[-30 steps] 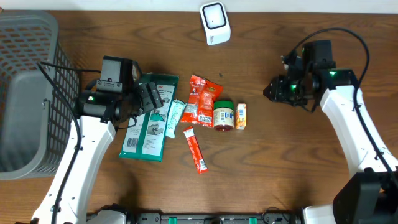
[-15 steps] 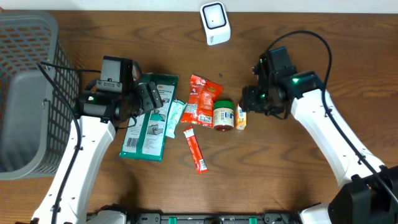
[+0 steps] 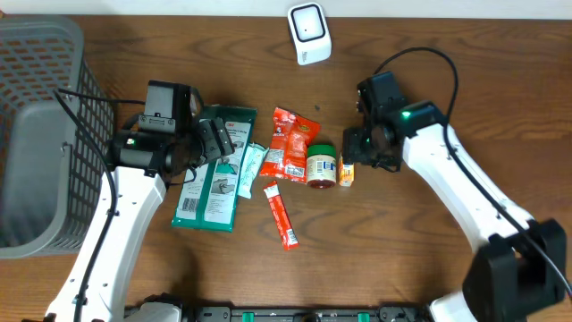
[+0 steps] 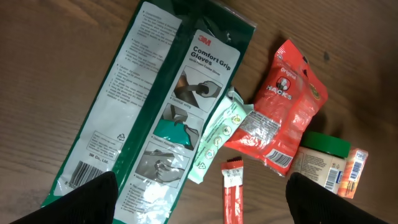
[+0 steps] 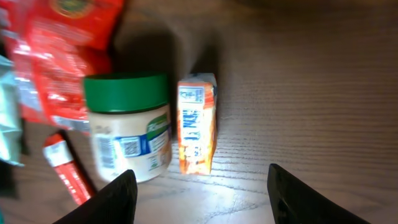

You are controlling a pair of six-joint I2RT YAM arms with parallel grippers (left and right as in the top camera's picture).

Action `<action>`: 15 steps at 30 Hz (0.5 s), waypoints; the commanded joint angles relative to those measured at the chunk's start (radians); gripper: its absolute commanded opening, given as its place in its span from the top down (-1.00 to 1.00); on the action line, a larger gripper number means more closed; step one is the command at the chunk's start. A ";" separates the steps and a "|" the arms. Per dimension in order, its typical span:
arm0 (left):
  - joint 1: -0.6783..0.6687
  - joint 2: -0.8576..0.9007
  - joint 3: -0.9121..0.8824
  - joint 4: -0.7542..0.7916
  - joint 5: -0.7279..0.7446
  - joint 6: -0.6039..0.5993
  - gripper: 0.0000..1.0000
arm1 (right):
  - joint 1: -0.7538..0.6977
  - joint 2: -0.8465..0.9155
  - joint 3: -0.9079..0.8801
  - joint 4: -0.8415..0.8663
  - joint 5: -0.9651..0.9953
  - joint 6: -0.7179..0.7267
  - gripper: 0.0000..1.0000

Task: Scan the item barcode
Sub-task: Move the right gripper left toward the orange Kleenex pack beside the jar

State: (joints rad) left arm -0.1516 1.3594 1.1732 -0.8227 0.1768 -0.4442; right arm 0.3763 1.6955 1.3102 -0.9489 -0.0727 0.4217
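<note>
A small orange box (image 3: 347, 168) lies beside a green-lidded jar (image 3: 322, 165) in the middle of the table. My right gripper (image 3: 359, 154) hovers just right of the box. In the right wrist view the gripper (image 5: 202, 200) is open, and the box (image 5: 197, 121) and jar (image 5: 127, 124) lie just beyond its fingertips, with nothing held. The white scanner (image 3: 309, 34) stands at the back edge. My left gripper (image 3: 213, 139) hangs open over a green glove package (image 3: 213, 179). The left wrist view shows this gripper (image 4: 202, 205) empty, above the package (image 4: 155, 112) and a red stick (image 4: 231, 193).
A red snack bag (image 3: 290, 143), a mint sachet (image 3: 250, 168) and the red stick (image 3: 282, 215) lie among the items. A grey mesh basket (image 3: 40, 134) fills the left side. Bare wood lies to the right and in front of the pile.
My right arm has swung left from the table's right side to the orange box, and its jaws have opened wider. The left arm and the items have not moved.
</note>
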 commanded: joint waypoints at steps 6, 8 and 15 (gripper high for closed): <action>0.003 -0.005 0.016 -0.003 -0.010 0.006 -0.73 | 0.005 0.122 0.014 0.014 0.016 0.015 -0.29; 0.003 -0.005 0.016 -0.003 -0.010 0.006 -0.73 | 0.005 0.143 0.014 0.019 0.016 0.015 -0.30; 0.003 -0.005 0.016 -0.003 -0.010 0.006 -0.73 | 0.004 0.188 0.014 0.040 0.021 -0.012 -0.18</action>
State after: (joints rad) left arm -0.1516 1.3594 1.1732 -0.8227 0.1768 -0.4442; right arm 0.3763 1.8713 1.3102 -0.9134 -0.0696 0.4187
